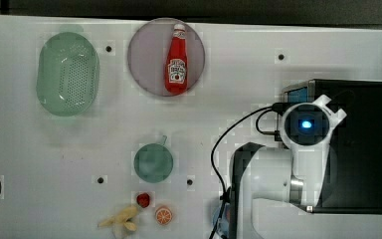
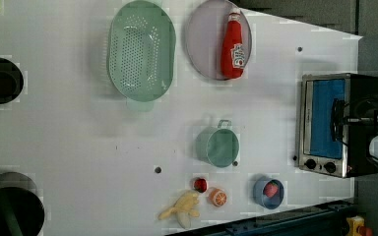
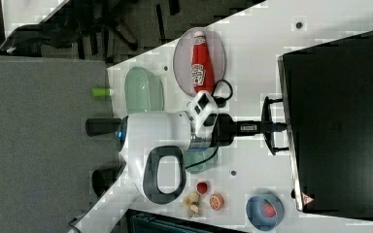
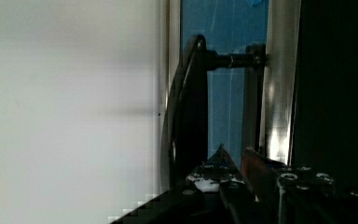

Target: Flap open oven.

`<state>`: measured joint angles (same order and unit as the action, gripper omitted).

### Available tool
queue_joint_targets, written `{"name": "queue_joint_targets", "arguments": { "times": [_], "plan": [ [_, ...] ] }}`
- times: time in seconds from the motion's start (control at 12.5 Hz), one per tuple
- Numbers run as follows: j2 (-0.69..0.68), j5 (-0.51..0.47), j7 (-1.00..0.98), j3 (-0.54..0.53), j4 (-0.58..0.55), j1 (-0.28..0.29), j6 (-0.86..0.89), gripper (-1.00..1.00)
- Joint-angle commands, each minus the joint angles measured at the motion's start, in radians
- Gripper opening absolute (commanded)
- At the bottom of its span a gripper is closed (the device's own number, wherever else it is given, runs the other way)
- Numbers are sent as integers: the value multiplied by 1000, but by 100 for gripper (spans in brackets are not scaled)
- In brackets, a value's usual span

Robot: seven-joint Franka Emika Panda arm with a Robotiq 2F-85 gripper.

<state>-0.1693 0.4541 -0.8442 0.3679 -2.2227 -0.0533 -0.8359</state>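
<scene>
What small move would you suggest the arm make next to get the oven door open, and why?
I would probably pull the handle away from the oven and downward, so the door flaps open. The right view shows the tool already reaching the dark bar handle, and the left view shows the blue glass door upright and flush in its silver frame, so it looks closed.

I stand in a robotics lab: a white table (image 1: 238, 59) with bolt holes, toy food and a ketchup bottle (image 1: 176, 59) staged, office chairs (image 3: 102, 19) behind.
</scene>
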Motion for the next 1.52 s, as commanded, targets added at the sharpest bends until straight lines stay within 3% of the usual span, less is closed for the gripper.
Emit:
{"name": "queue_joint_targets", "arguments": {
  "times": [0.08, 1.04, 1.52],
  "plan": [
    [-14, 65, 179, -35, 0, 62, 48, -65],
    [-184, 379, 622, -164, 4, 181, 172, -65],
    [-357, 399, 792, -188, 48, 248, 168, -65]
  ]
}}
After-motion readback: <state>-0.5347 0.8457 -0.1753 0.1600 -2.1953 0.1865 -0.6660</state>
